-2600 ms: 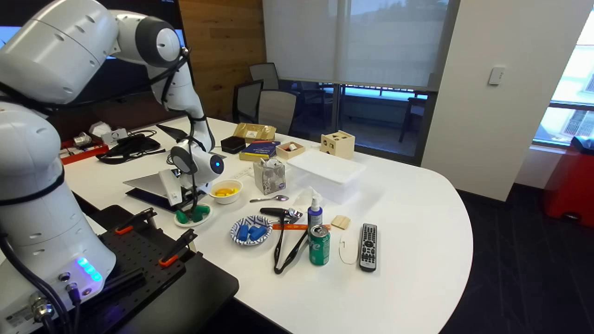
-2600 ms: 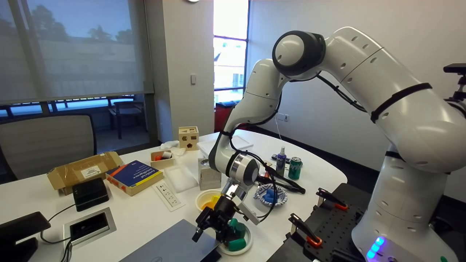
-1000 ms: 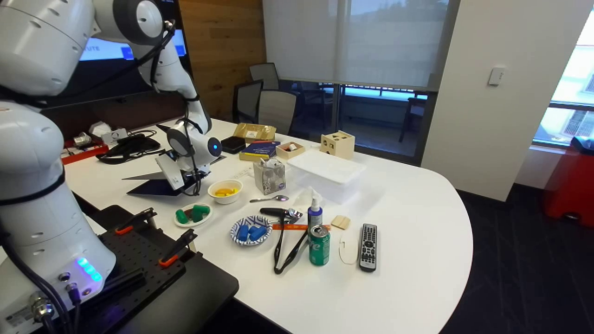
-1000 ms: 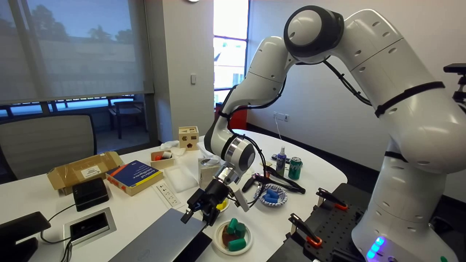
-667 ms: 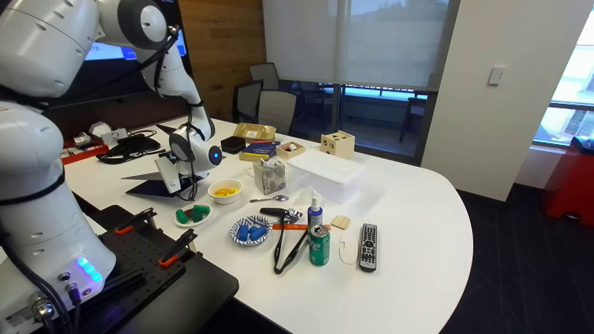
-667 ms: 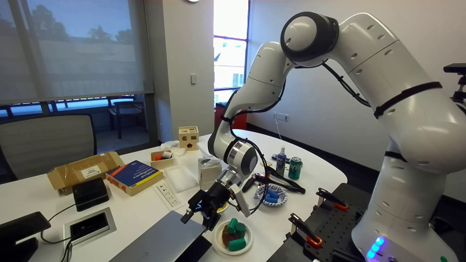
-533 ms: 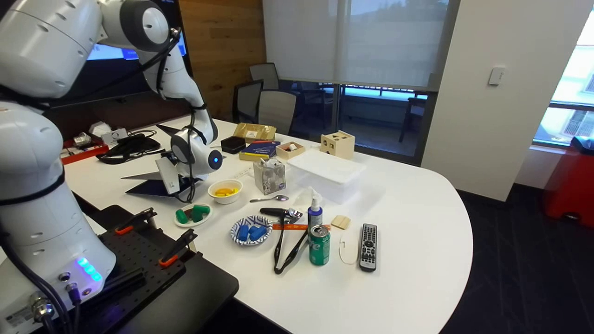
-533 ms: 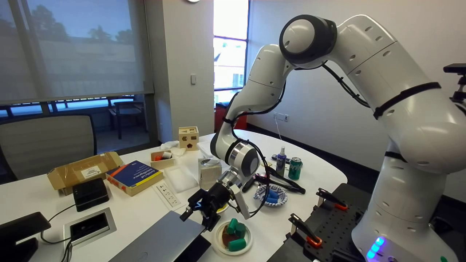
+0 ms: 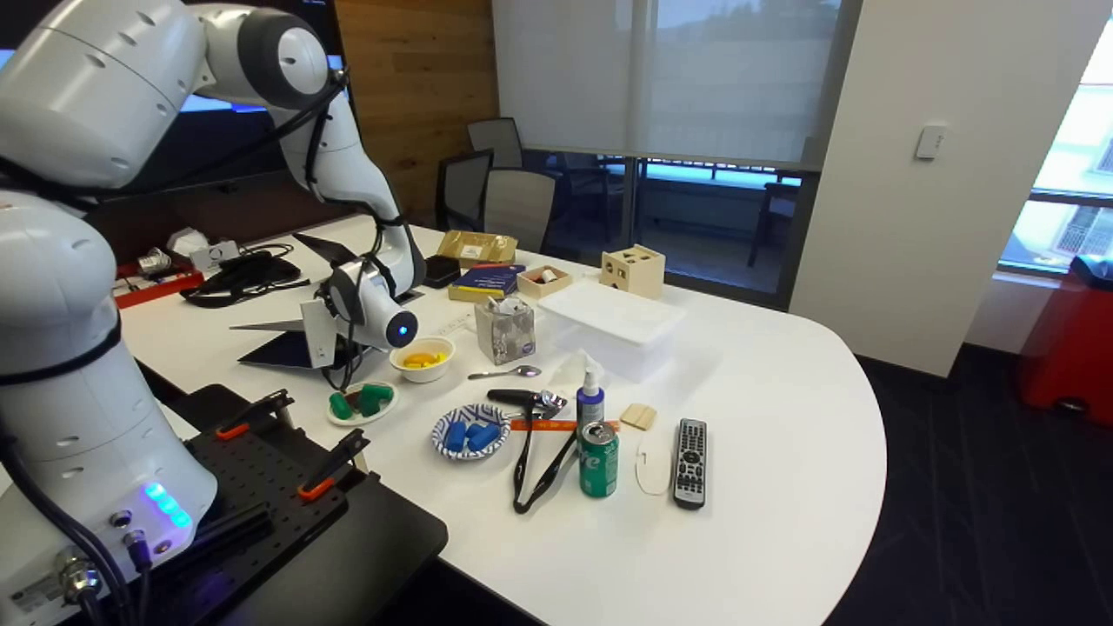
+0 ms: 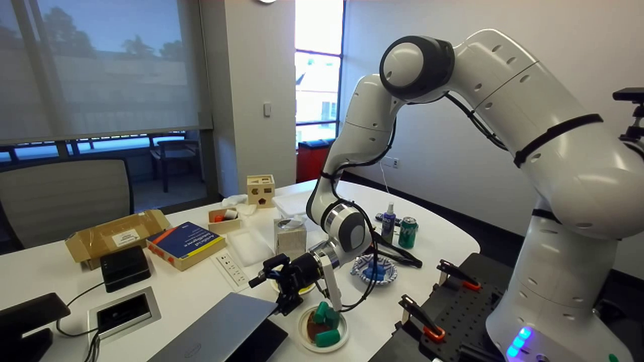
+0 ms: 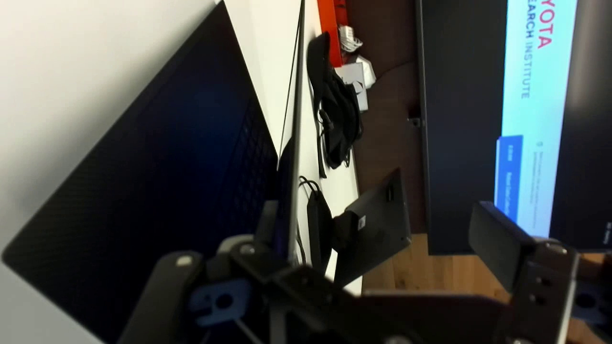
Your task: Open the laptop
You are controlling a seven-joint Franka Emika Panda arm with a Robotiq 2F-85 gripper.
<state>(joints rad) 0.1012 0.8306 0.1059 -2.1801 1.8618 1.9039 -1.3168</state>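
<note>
The dark grey laptop stands partly open. Its lid is raised at a shallow angle over the dark base. In an exterior view the lid shows nearly edge-on above the base. In the wrist view the base lies at the left with faint keys, and the lid is a thin upright strip. My gripper is at the lid's free corner, wide open. In the wrist view one finger of the gripper is on the lid's inner side, the other far outside. Contact cannot be told.
A plate of green blocks and a bowl with yellow pieces stand close to the laptop. A tissue box, a book and a power strip lie beyond. A monitor on a stand is behind the lid.
Over the earlier frames, the lid rose and the laptop shifted away from the green-block plate. In the last half second, my gripper tilted to a more level pose and the lid's corner moved slightly.
</note>
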